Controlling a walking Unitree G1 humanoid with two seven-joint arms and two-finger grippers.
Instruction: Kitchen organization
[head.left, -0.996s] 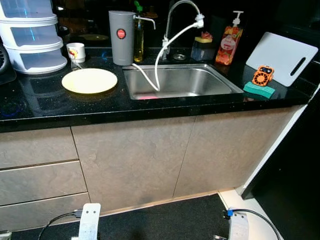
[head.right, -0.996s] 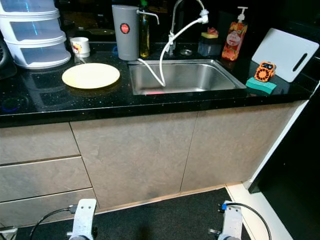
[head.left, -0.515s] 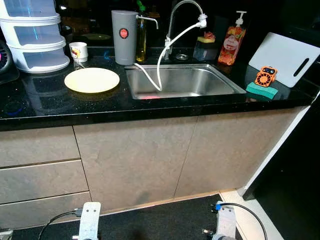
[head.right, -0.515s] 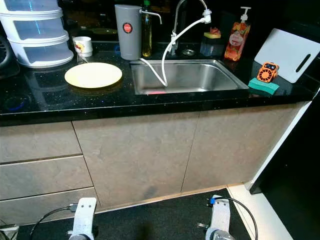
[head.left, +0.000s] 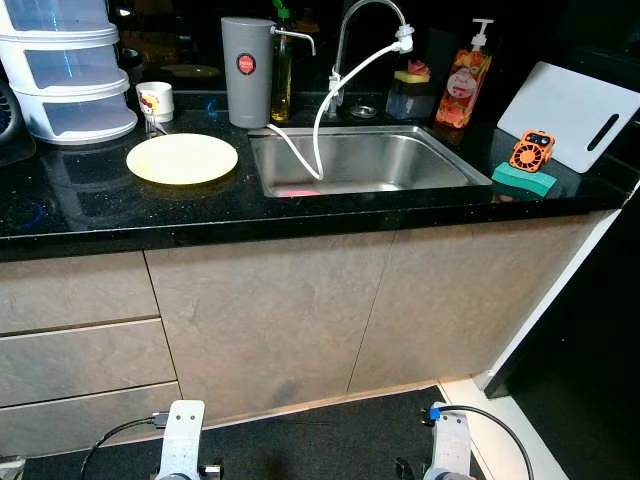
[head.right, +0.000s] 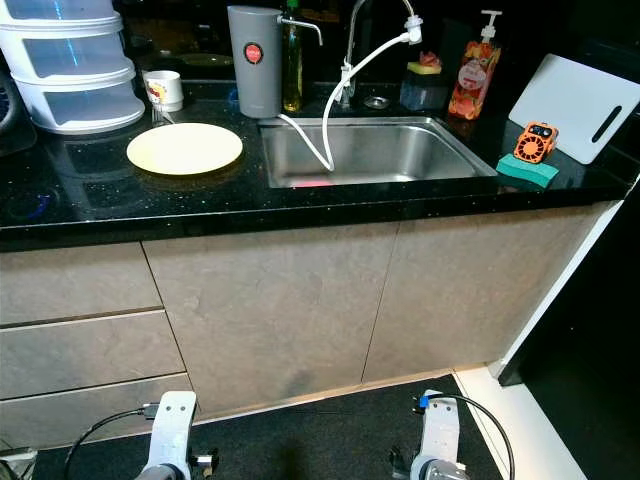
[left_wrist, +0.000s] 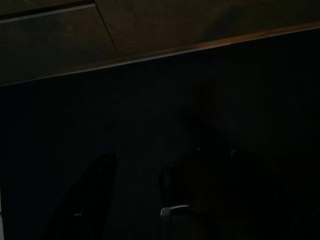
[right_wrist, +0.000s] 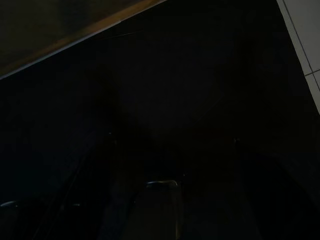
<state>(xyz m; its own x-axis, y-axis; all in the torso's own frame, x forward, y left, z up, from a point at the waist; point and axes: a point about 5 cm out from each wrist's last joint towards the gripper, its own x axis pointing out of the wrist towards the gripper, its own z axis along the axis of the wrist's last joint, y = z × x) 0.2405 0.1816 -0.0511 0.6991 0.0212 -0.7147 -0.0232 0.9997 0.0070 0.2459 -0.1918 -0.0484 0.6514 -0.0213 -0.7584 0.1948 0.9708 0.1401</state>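
Desk (head.left: 120, 215): glossy black speckled stone slab over matte beige cabinet fronts (head.left: 270, 320), three drawers on the left. Dark mat on the floor (head.left: 320, 450) below, white tile at the far right.

Sink (head.left: 455, 178): rectangular brushed stainless steel, set into the desk. Something pink lies on its bottom near the front wall; can't tell what. Chrome gooseneck faucet (head.left: 365, 20) behind it, with a white flexible hose (head.left: 318, 130) looping from the spout down into the basin.

Left of the sink: flat round pale-yellow plate (head.left: 182, 159) lying on the desk, apart from the sink rim. Behind it a small white mug (head.left: 155, 100) and a stack of translucent white plastic containers (head.left: 65, 70). Grey cylindrical canister (head.left: 246, 72) with a red dot stands at the sink's back-left corner, a yellow oil bottle (head.left: 281, 75) just beside it.

Right of the sink: orange pump soap bottle (head.left: 460, 85), white rectangular cutting board (head.left: 570, 115) leaning tilted against the wall, and a teal sponge (head.left: 520, 180) with a small orange round gadget (head.left: 528, 152) resting on it.

Both arms hang low in front of the cabinets. Left pincer (left_wrist: 132, 200) and right pincer (right_wrist: 150, 200) are over the dark floor; the wrist views are too dark, so I cannot tell how far either is open. Nothing visibly held.
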